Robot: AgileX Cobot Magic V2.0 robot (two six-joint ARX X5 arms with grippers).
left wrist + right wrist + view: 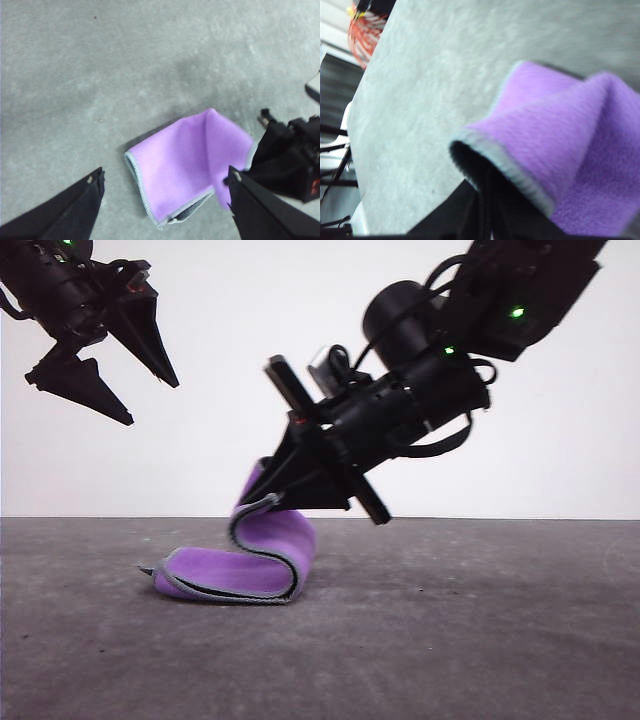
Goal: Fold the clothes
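Cloth [240, 565] lies crosswise — right end effector [268, 478] lifting one edge.

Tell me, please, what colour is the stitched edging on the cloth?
Light grey, running along the purple cloth's edge; the left wrist view shows it best.

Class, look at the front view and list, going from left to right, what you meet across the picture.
Left tool, raised and open → purple cloth draped on the grey table → right tool pinching the cloth's lifted edge.
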